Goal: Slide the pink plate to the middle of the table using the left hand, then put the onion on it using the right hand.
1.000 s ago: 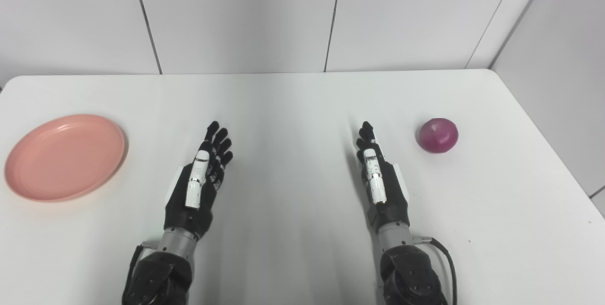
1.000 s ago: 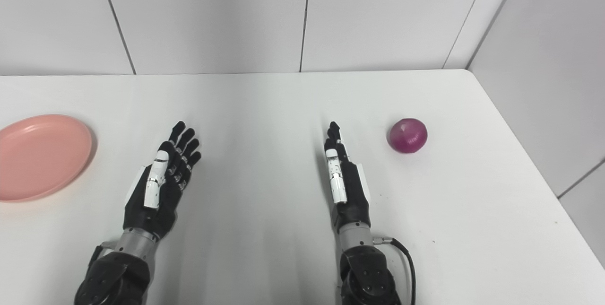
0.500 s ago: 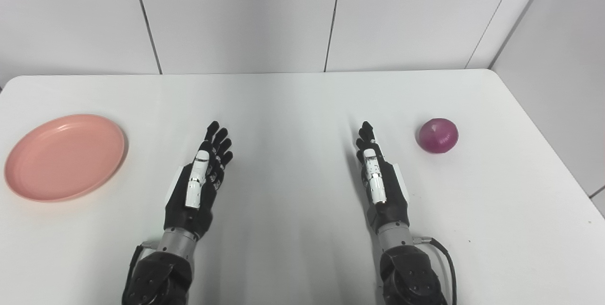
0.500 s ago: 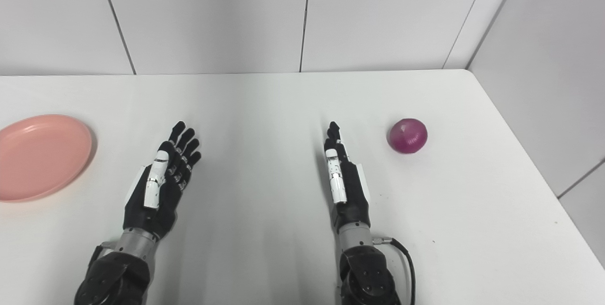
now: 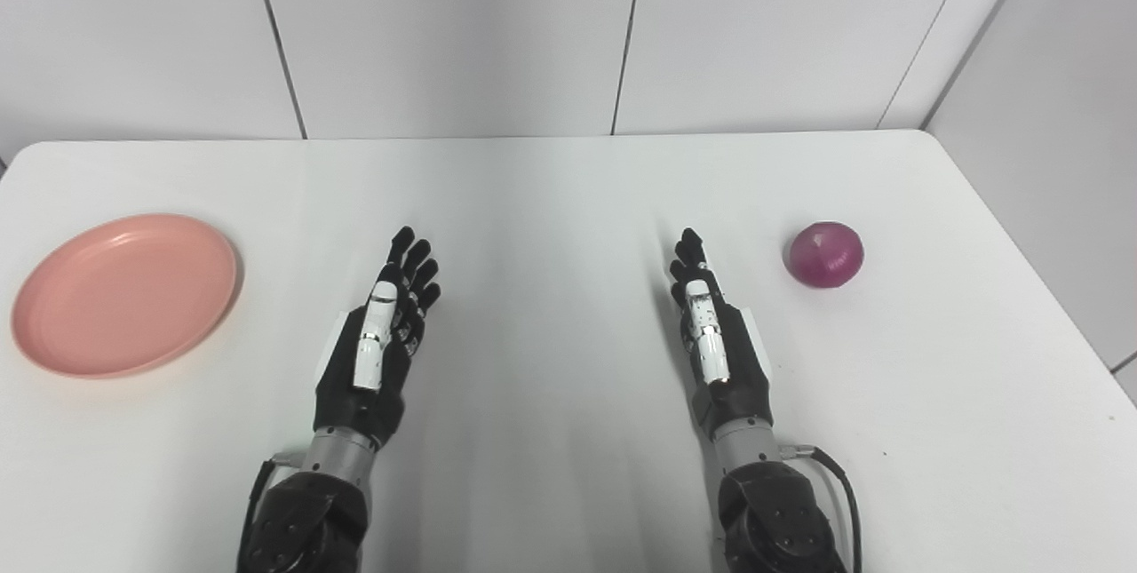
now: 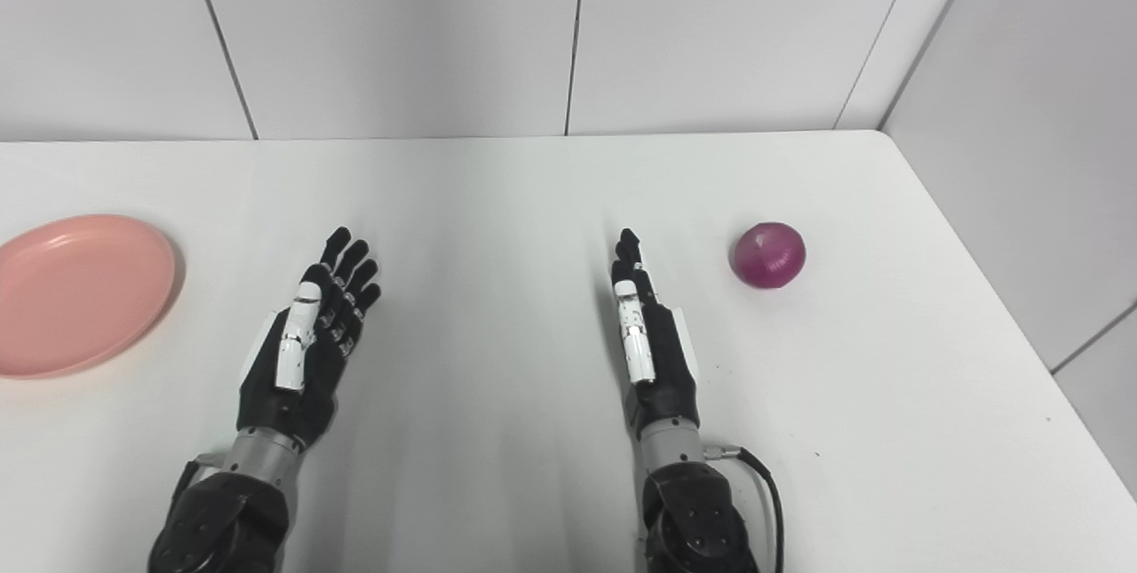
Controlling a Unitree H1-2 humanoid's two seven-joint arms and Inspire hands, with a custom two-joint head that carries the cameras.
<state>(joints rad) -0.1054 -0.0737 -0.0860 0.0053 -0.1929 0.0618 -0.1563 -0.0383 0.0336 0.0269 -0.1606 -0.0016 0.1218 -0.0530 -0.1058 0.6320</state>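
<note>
A pink plate (image 5: 124, 293) lies flat near the table's left edge. A purple onion (image 5: 826, 254) rests on the table at the right. My left hand (image 5: 377, 342) is open with fingers stretched forward, well to the right of the plate and not touching it. My right hand (image 5: 715, 338) is also open and edge-on, thumb side up, a short way left of the onion. Neither hand holds anything.
The white table (image 5: 551, 200) runs back to a grey panelled wall (image 5: 444, 22), with another wall close along the right side (image 5: 1057, 111). A black cable (image 5: 839, 484) loops beside my right wrist.
</note>
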